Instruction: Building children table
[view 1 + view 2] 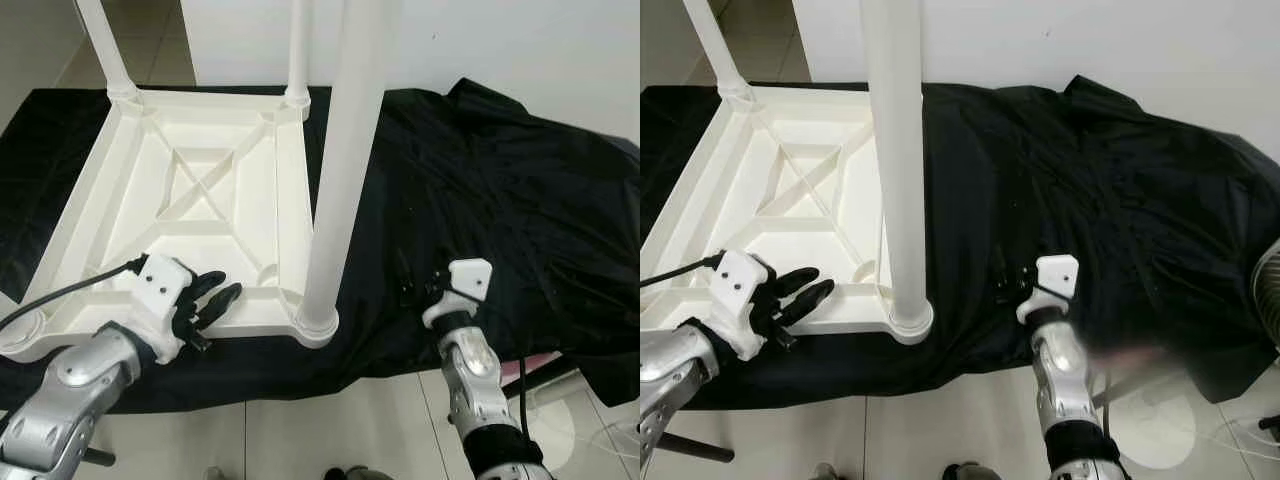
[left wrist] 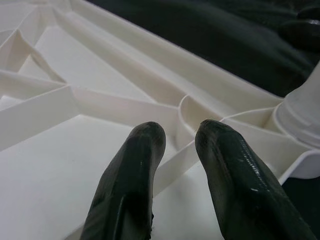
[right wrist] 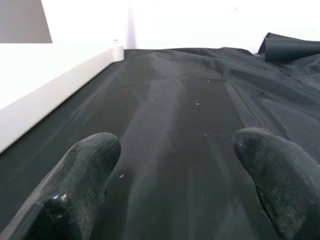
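A white plastic children's table (image 1: 120,190) lies upside down on a surface covered with black cloth (image 1: 480,180). Four white legs stand up from its corners; the nearest leg (image 1: 345,150) rises at the near right corner. The near left corner socket (image 1: 25,330) holds a leg. My left gripper (image 1: 215,290) hovers at the table's near rim, its fingers (image 2: 145,145) a narrow gap apart over a rib (image 2: 170,165). My right gripper (image 3: 177,145) is wide open low over the bare cloth, to the right of the nearest leg, holding nothing.
A white wall runs behind the surface. Tiled floor (image 1: 300,420) lies below its near edge. A black cable (image 1: 60,290) runs from my left wrist. The rim of a fan (image 1: 1268,290) shows at the far right.
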Motion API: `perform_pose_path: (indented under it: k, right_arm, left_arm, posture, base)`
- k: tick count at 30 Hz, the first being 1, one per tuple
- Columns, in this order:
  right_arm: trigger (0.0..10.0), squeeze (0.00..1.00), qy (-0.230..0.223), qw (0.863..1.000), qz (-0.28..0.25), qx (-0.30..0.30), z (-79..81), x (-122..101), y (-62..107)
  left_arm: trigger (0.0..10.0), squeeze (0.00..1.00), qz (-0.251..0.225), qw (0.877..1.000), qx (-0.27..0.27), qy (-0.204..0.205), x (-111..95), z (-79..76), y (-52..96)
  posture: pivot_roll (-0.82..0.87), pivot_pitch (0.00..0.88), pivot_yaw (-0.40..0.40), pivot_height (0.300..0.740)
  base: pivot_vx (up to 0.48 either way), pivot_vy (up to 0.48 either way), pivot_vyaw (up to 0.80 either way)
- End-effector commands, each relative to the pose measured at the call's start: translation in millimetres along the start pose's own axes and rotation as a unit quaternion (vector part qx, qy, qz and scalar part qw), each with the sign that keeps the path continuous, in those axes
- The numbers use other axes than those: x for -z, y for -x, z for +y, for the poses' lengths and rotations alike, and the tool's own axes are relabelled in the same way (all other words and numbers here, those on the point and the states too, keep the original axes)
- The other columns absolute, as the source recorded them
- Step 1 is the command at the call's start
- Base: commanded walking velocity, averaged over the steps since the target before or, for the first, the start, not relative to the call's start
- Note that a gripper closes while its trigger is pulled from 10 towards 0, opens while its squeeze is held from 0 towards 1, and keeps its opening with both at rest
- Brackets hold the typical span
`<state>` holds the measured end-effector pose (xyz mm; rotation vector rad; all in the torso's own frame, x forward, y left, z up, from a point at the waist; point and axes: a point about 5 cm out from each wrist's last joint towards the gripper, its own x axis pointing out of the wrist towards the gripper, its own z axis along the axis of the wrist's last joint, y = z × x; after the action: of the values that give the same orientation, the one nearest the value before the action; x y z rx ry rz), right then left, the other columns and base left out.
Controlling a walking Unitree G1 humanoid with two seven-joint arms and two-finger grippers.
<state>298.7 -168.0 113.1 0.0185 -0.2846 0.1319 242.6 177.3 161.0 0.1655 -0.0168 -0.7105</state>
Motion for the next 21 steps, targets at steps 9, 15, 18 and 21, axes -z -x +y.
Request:
perform_pose_path:
  k: [9,15,18,21]
  right_arm:
    - [10.0,0.00,-0.006,1.000,0.027,-0.001,-0.9,4.6,18.9]
    - [10.0,0.00,-0.004,0.999,0.038,-0.001,-3.6,4.2,21.2]
    - [10.0,0.00,-0.003,0.999,0.041,0.000,-4.2,4.5,21.9]
    - [10.0,0.00,-0.002,0.999,0.046,0.000,-4.1,4.8,22.7]
  left_arm:
    - [10.0,0.00,-0.014,0.997,0.074,-0.029,7.7,-19.1,8.4]
    - [10.0,0.00,0.027,0.987,0.139,-0.077,16.9,-32.0,15.9]
    - [10.0,0.00,0.033,0.985,0.148,-0.081,18.4,-34.2,16.4]
    - [10.0,0.00,0.039,0.983,0.153,-0.090,21.2,-35.5,17.2]
  posture:
    - [0.02,0.098,-0.057,0.740]
    - [0.03,0.098,-0.060,0.740]
    - [0.03,0.098,-0.061,0.740]
    - [0.03,0.098,-0.061,0.740]
  base:
    - [0.000,0.000,0.00]
    - [0.000,0.000,0.00]
    - [0.000,0.000,0.00]
    - [0.000,0.000,0.00]
